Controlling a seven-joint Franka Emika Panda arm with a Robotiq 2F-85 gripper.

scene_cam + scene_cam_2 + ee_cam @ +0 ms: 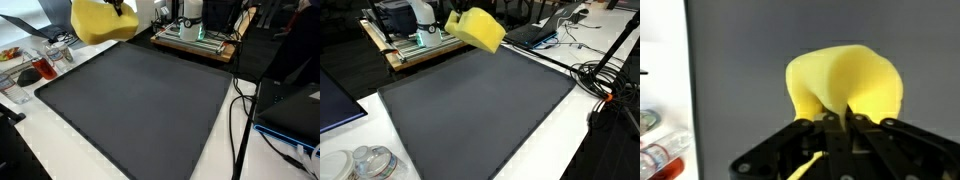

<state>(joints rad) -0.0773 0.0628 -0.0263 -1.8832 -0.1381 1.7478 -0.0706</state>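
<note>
My gripper (837,122) is shut on a soft yellow sponge-like cloth (845,82), pinching it so it bulges and folds out from the fingers. In both exterior views the yellow piece (100,22) (476,29) hangs in the air above the far part of a large dark grey mat (140,105) (480,105). The gripper itself is mostly out of frame in the exterior views, with only a bit of it (118,5) showing at the top edge.
A wooden board with a white device (195,35) (415,35) stands beyond the mat. Clear plastic containers and dishes (40,62) (365,163) lie on the white table beside it. Cables (240,110) (605,85) and a laptop (545,30) lie alongside.
</note>
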